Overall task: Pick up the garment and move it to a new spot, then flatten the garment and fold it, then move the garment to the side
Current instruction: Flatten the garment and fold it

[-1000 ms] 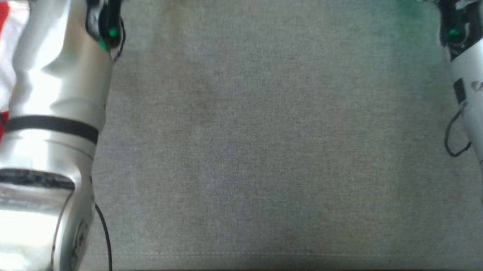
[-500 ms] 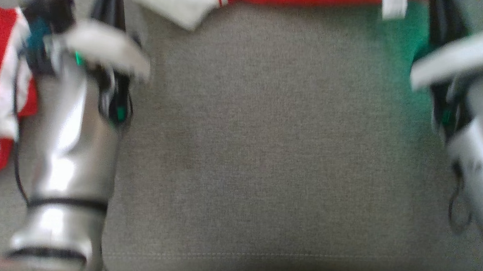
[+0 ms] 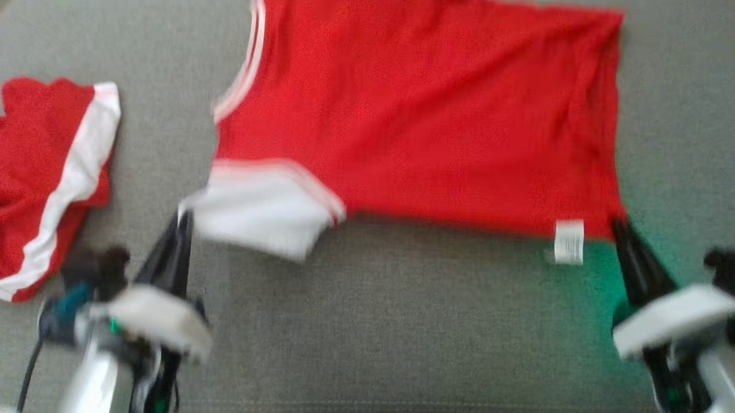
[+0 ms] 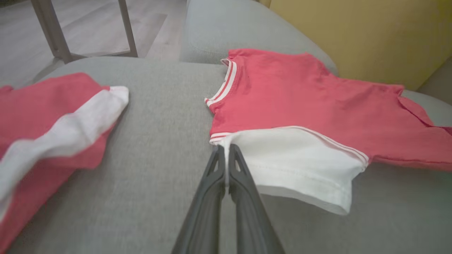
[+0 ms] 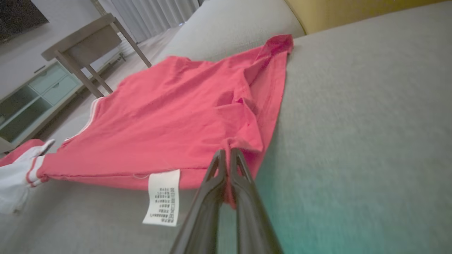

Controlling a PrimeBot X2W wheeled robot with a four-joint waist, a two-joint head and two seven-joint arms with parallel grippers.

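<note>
A red T-shirt (image 3: 421,122) lies spread across the grey sofa seat (image 3: 399,332), its neckline with white stripes toward the robot's left and its hem toward the right. The left pincer (image 3: 184,220) is clenched on the near corner of the shirt's white sleeve (image 3: 262,211), the two dark fingers pressed together over the fabric edge. The right pincer (image 3: 618,227) is clenched on the near corner of the hem, just beside a white care label (image 3: 569,241) that hangs from the lower edge. Well to the left of the shirt, a second red garment with a white band (image 3: 34,173) lies crumpled on the same seat, apart from both pincers.
</note>
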